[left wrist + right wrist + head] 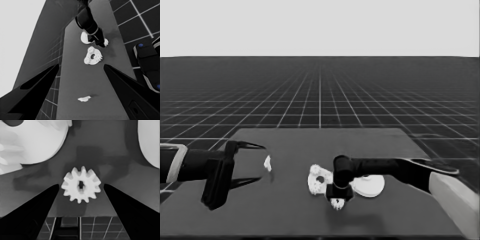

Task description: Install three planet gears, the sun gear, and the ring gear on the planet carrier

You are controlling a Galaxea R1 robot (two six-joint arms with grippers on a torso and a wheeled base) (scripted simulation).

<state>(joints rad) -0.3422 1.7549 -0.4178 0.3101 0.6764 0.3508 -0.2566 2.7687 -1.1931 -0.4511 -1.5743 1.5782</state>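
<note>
The right arm reached in over the dark table [285, 215] from the right, its black gripper [338, 196] pointing down near the table's front middle. At its fingertips hung a small white toothed sun gear [81, 185], lifted off the table. In the right wrist view the gear sat between the two long black fingers [32, 212] with table showing on either side of it, and the gripper had hold of the gear.

Just behind and to the left of that gear, as the head camera saw it, lay the smaller white round part with a dark centre hole [319, 181], the planet carrier. Toothed white gears already sat on it around the hole; the left wrist view showed their teeth at its rim [92, 56], though their number could not be told. To the right of the gripper, partly hidden behind the arm, lay the larger white round disc [370, 186], the ring gear, flat on the table and near the carrier.

The left arm stood at the table's left end, its gripper [255, 162] wide open and holding nothing. A thin white piece [267, 163] lay on the table just past the fingertips, well apart from the other parts.
</note>
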